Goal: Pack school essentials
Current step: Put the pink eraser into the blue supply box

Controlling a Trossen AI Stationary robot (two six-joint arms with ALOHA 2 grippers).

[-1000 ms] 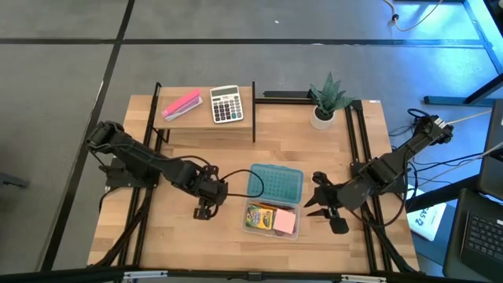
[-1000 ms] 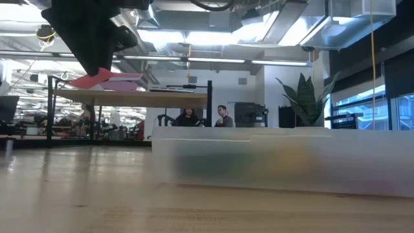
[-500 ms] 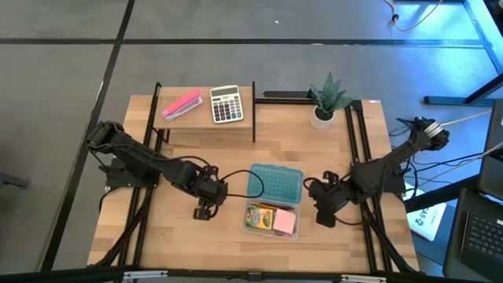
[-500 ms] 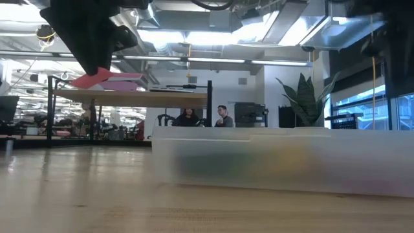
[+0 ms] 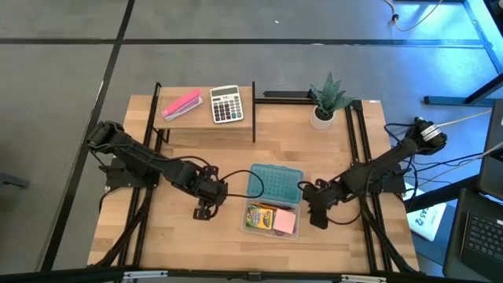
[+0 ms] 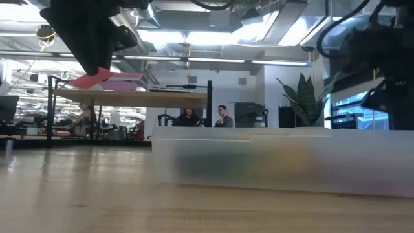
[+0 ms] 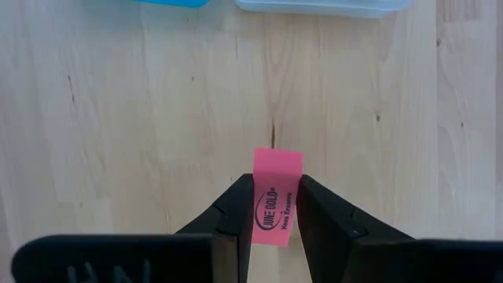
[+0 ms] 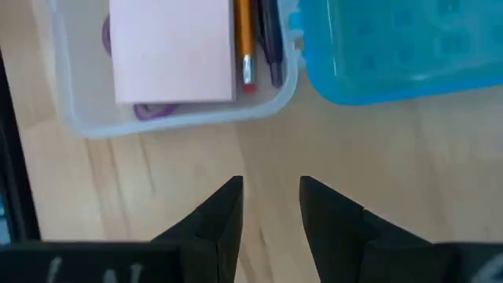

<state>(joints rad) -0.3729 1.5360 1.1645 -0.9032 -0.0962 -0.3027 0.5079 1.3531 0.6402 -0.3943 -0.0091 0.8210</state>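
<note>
Pink and rectangular, the small eraser [image 7: 277, 198] sits pinched between our left gripper [image 7: 273, 212] fingers, well above bare wood left of the clear plastic box [image 5: 272, 230]. That box holds the square pink notepad [image 8: 173, 50] and orange pencil [image 8: 244, 43]. Our right gripper [image 8: 269, 206], fingers narrowly parted around nothing, hovers just right of it.

Pink eraser [image 7: 277, 196] with dark print; blue lid [image 5: 276, 185]; pale pink notepad [image 8: 174, 50].
</note>
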